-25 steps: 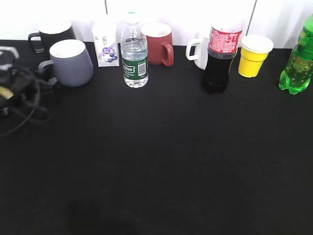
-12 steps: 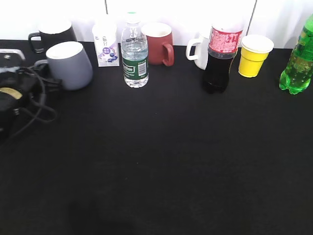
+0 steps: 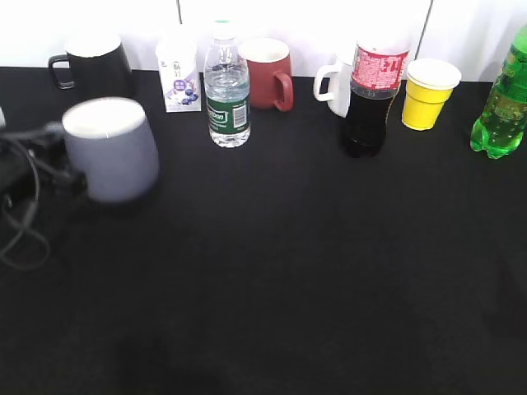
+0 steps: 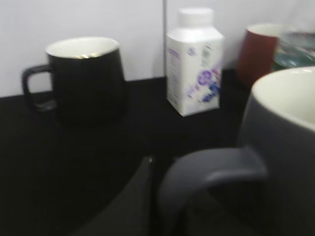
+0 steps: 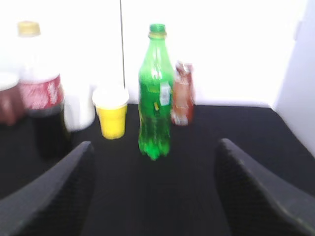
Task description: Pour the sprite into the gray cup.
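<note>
The gray cup [image 3: 111,148] is off the back row, at the left of the black table, blurred. My left gripper [image 3: 59,169] is at its handle and shut on it. In the left wrist view the handle [image 4: 211,169] loops close in front of one dark finger [image 4: 135,206], and the cup's body [image 4: 285,132] fills the right. The sprite [image 3: 500,103] stands upright at the far right edge. In the right wrist view the sprite [image 5: 155,98] stands ahead, well beyond my open, empty right gripper [image 5: 155,196], whose jaws stand wide apart. The right gripper does not show in the exterior view.
Along the back stand a black mug [image 3: 90,59], a white carton [image 3: 179,70], a clear water bottle [image 3: 226,90], a dark red mug [image 3: 265,72], a white mug [image 3: 333,86], a cola bottle [image 3: 370,90] and a yellow cup [image 3: 428,90]. A small brown carton [image 5: 182,101] stands behind the sprite.
The gray cup has come forward out of the back row toward the camera, together with my left gripper at its handle. The other things have not moved.
</note>
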Motion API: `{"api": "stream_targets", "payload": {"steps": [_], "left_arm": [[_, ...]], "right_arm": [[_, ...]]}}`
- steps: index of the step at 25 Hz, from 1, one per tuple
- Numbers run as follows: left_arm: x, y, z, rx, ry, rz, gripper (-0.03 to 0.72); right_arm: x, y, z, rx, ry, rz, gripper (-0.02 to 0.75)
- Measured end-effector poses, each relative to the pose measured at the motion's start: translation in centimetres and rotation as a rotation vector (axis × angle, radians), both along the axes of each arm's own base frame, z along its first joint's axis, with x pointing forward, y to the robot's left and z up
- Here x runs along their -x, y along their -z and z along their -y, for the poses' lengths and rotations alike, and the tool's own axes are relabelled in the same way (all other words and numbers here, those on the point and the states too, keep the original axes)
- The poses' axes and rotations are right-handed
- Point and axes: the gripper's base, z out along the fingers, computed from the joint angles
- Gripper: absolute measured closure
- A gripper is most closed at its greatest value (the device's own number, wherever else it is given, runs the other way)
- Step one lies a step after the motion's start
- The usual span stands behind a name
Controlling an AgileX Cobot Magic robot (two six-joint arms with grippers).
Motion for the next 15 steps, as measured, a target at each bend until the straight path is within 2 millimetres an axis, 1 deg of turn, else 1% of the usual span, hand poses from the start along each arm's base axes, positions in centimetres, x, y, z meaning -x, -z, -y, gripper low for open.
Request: {"api": "stream_targets", "payload": {"steps": [2, 4, 5, 6, 7, 10, 13, 15], "left_arm": [[0.2, 0.1, 0.3, -0.009, 0.034, -0.003, 0.629], [0.4, 0.1, 1.1, -0.01, 0.065, -0.003, 0.629], [0.6, 0.1, 1.6, -0.01, 0.083, -0.005, 0.629], [0.7, 0.1, 1.8, -0.011, 0.096, -0.005, 0.629], [0.7, 0.1, 1.9, -0.011, 0.098, -0.005, 0.629], [0.7, 0.1, 1.9, -0.01, 0.097, -0.006, 0.629], [0.7, 0.1, 1.9, -0.01, 0.097, -0.006, 0.629], [0.7, 0.1, 1.9, -0.01, 0.097, -0.006, 0.629]], "right_arm": [[-3.5, 1.6, 0.0, 0.006, -0.005, -0.014, 0.166], [-7.3, 2.9, 0.1, -0.007, -0.005, -0.048, 0.163], [-9.3, 4.0, 0.2, -0.046, 0.015, -0.07, 0.141], [-11.0, 5.4, 0.5, -0.075, 0.04, -0.102, 0.099], [-12.5, 6.4, 0.6, -0.083, 0.057, -0.113, 0.074], [-17.2, 9.7, 0.9, -0.069, 0.078, -0.124, 0.065], [-21.8, 12.1, 1.0, -0.059, 0.082, -0.116, 0.065], [-24.2, 13.1, 1.0, -0.056, 0.079, -0.106, 0.065]]}}
